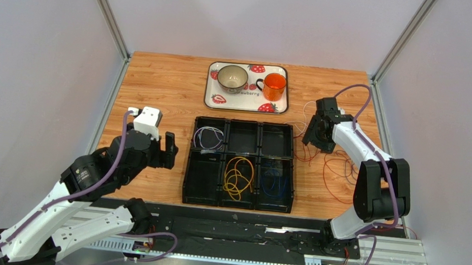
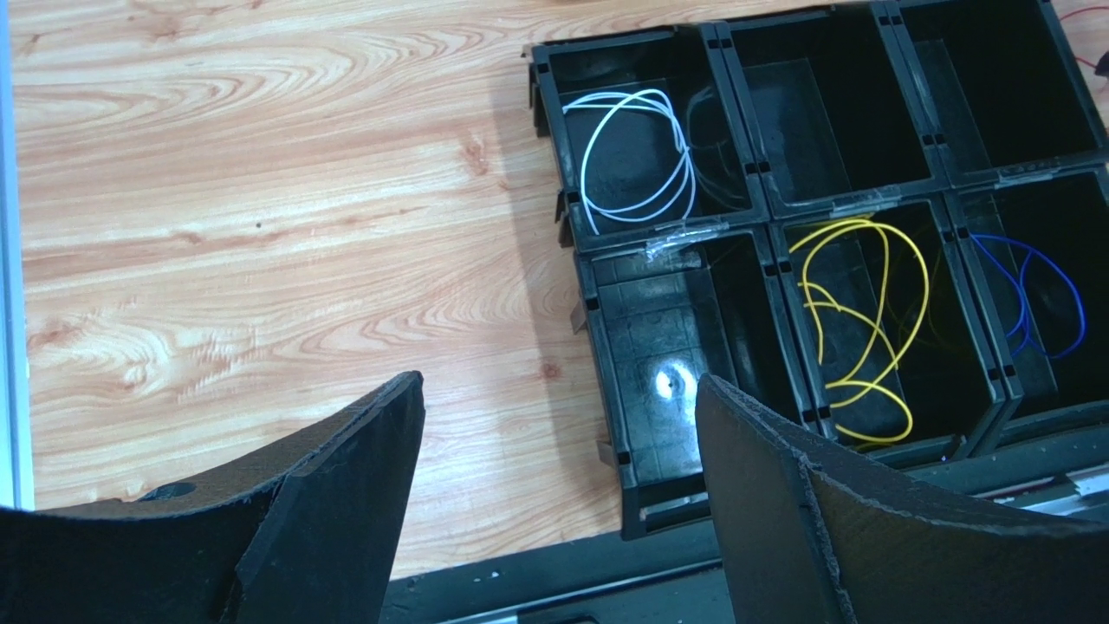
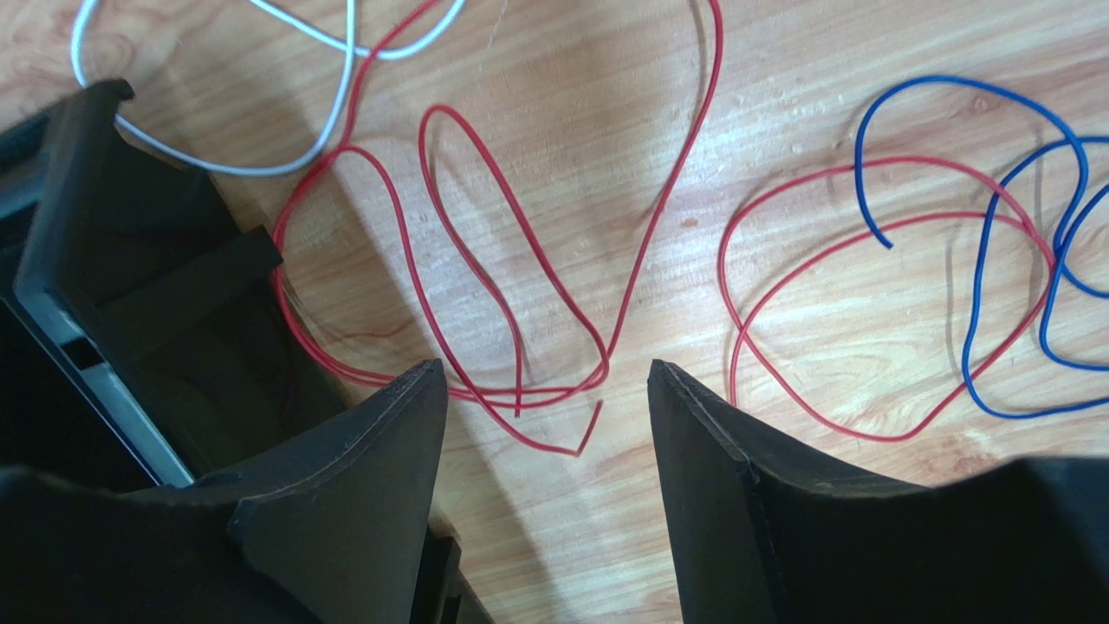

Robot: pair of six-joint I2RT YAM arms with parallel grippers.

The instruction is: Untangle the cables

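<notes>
The cables lie partly in a black six-compartment organiser (image 1: 242, 152): a white one (image 1: 208, 138) at its back left, a yellow one (image 1: 239, 177) front middle, a blue one (image 1: 277, 181) front right. Loose red cables (image 1: 331, 176) sprawl on the table right of it. My right gripper (image 1: 316, 136) hovers open over them; in the right wrist view a red loop (image 3: 638, 273) ends between the fingers of the gripper (image 3: 547, 368), untouched, with a blue cable (image 3: 970, 312) and a white cable (image 3: 349, 65) nearby. My left gripper (image 1: 170, 149) (image 2: 560, 384) stands open and empty left of the organiser (image 2: 768, 221).
A strawberry-print tray (image 1: 212, 98) at the back holds a bowl (image 1: 232, 76) and an orange cup (image 1: 275, 86). The organiser's corner (image 3: 117, 260) sits right beside my right gripper's left finger. Bare wood lies left of the organiser.
</notes>
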